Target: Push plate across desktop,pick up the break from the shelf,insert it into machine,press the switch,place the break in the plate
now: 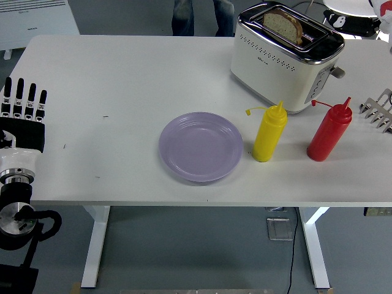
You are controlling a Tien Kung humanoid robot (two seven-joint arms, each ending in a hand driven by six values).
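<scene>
A lilac plate [201, 147] lies near the table's front middle. A white and chrome toaster [278, 64] stands at the back right with a slice of bread [283, 23] sticking up out of its slot; its lever [337, 71] is on the right end. My right hand [352, 21] is at the top right corner, just right of the toaster's top and partly cut off. My left hand [24, 110] rests at the table's left edge with fingers straight and empty. The metal bread shelf [380, 110] shows at the right edge.
A yellow squeeze bottle [269, 131] and a red squeeze bottle [329, 131] stand between the plate and the shelf, in front of the toaster. A person's legs [202, 15] show beyond the far edge. A white unit [37, 21] stands at the top left.
</scene>
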